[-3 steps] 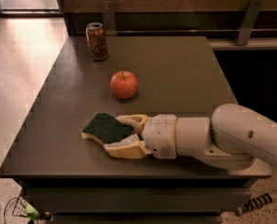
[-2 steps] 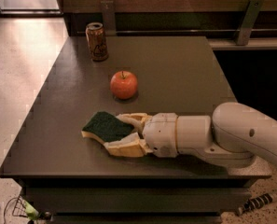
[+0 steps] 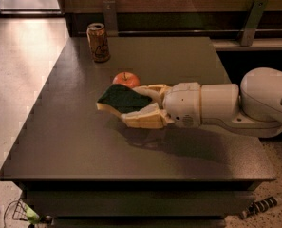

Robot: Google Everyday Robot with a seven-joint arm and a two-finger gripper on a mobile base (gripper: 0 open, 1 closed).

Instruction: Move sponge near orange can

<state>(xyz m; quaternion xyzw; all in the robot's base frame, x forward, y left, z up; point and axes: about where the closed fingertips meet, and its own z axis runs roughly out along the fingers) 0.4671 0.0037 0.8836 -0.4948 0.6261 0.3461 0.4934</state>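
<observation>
Camera view: near the middle of the tabletop (image 3: 83, 141), the tool (image 3: 133, 104) comes in from the right edge and grips the sponge (image 3: 121, 98) between its two fingers. Just behind the sponge sits a red apple (image 3: 126, 79). The orange can (image 3: 98, 42) stands by the far left corner.

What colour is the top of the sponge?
Dark green, in the camera view. The gripper holds the sponge by the apple.
</observation>
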